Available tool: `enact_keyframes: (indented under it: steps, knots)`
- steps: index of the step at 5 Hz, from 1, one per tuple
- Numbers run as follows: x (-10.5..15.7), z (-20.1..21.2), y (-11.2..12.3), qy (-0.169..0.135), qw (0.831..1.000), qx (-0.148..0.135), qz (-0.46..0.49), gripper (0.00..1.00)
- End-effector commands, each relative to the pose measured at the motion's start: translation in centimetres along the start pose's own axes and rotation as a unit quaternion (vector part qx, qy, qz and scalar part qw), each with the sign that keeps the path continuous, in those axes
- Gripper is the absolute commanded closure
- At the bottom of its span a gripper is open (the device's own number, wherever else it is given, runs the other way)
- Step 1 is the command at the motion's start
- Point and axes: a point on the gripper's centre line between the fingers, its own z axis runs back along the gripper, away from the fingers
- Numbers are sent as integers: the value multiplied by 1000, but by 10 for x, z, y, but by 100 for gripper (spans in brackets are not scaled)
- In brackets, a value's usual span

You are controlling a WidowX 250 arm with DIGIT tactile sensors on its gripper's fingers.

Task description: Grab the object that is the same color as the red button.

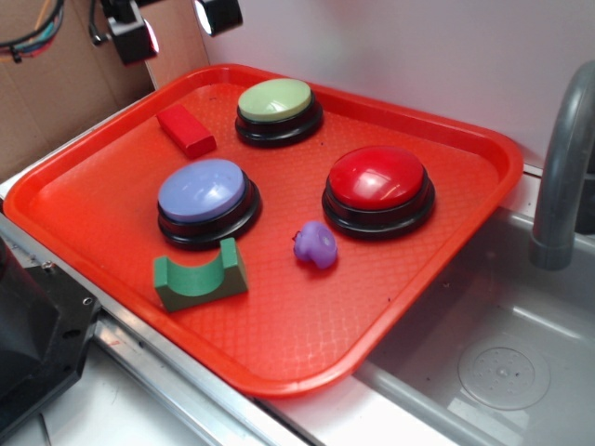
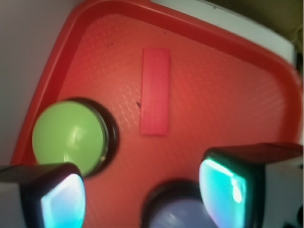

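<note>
Two fingers (image 2: 223, 190) in the wrist view nearest the lens, dark-shelled with glossy teal-lit pads, spread wide apart at the bottom corners. Nothing pinched between them, nothing touched. Gripper (image 2: 142, 199) hanging open above the red tray (image 2: 228, 99), seen in the exterior view only as two dark tips at the top edge (image 1: 172, 28), well above the tray's far left corner.

Just under the gap between the fingers, the lilac-blue button (image 2: 175, 211), cut off by the lower edge. Beside the left finger, the pale green button (image 2: 66, 135) on its black base. Farther on, straight ahead of the open jaws, the small red block (image 2: 155, 90), lying flat on the tray, long side running away from the camera, clear of both buttons and short of the tray's rim.

From the exterior camera, nearest on the tray: the green arch-cut block (image 1: 198, 277), arch upward, just beside the lilac-blue button (image 1: 204, 197). Next, a small purple object (image 1: 316, 244), shape hard to tell. Beyond that, the red button (image 1: 378, 184) on its round black base, toward the right. Farthest back, the red block (image 1: 186, 131) lying left of the pale green button (image 1: 276, 104), near but apart. Off the tray to the right, a grey sink (image 1: 502, 362) and faucet (image 1: 565, 158).
</note>
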Motion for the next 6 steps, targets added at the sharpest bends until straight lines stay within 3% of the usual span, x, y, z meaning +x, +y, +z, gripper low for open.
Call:
enact_keyframes:
  steps: [1, 2, 3, 4, 5, 6]
  knots:
    - [37, -31, 15, -19, 996, -13, 85, 0]
    - [47, -46, 16, -23, 994, 1, 105, 0]
    - [54, -62, 20, 9, 994, -5, 113, 0]
    - [58, -75, 24, 7, 993, 0, 121, 0]
    - [57, -87, 24, 43, 992, -15, 118, 0]
    - [55, -92, 24, 52, 992, -18, 112, 0]
